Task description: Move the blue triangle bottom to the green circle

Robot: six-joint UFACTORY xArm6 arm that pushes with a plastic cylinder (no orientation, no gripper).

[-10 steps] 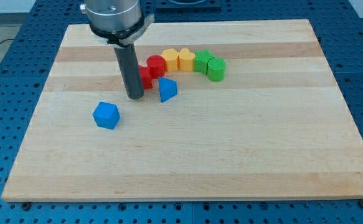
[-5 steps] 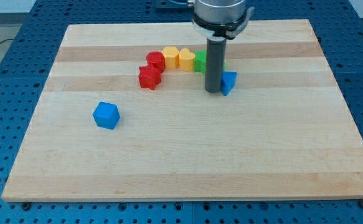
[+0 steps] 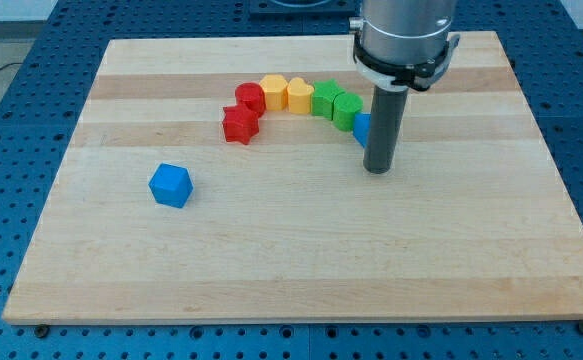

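Observation:
The blue triangle (image 3: 362,127) shows only as a small blue sliver, mostly hidden behind my rod. It sits just right of and below the green circle (image 3: 347,108), close to it; I cannot tell if they touch. My tip (image 3: 377,169) rests on the board just below the blue triangle, to the lower right of the green circle. The green circle is the right end of a curved row of blocks.
The row runs left from the green circle: another green block (image 3: 324,98), a yellow block (image 3: 298,94), an orange block (image 3: 272,92), a red cylinder (image 3: 250,98) and a red star-like block (image 3: 239,124). A blue cube (image 3: 170,185) lies alone at lower left.
My rod swept from the view's left to the right, pushing the blue triangle from beside the red blocks to beside the green circle. The tip now stands below the triangle.

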